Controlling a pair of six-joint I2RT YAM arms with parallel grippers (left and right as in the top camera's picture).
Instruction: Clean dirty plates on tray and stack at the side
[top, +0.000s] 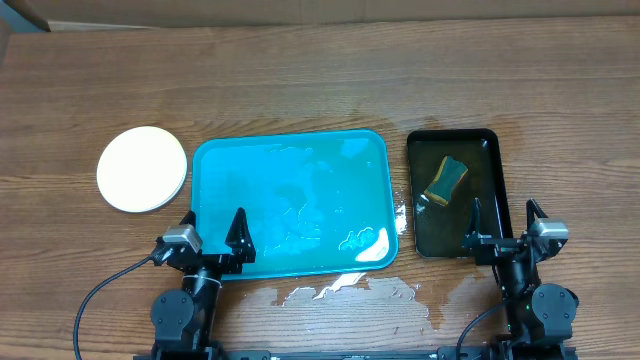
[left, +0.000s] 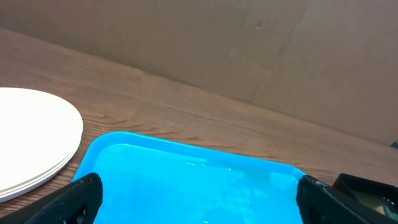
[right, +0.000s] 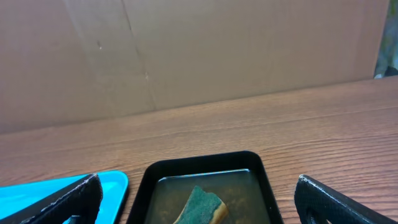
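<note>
The turquoise tray (top: 290, 205) lies at the table's middle, wet and with no plates on it; it also shows in the left wrist view (left: 193, 186) and at the right wrist view's left edge (right: 62, 190). The plates (top: 142, 168) sit stacked on the table left of the tray, white on top; the stack's edge shows in the left wrist view (left: 31, 137). My left gripper (top: 212, 228) is open and empty over the tray's near left corner (left: 199, 199). My right gripper (top: 500, 222) is open and empty at the black tray's near end (right: 199, 199).
A black tray (top: 455, 190) with brownish water and a green-and-yellow sponge (top: 446, 180) stands right of the turquoise tray; it also shows in the right wrist view (right: 205, 186). Water is spilled on the wood (top: 340, 290) in front of the tray. A cardboard wall stands behind the table.
</note>
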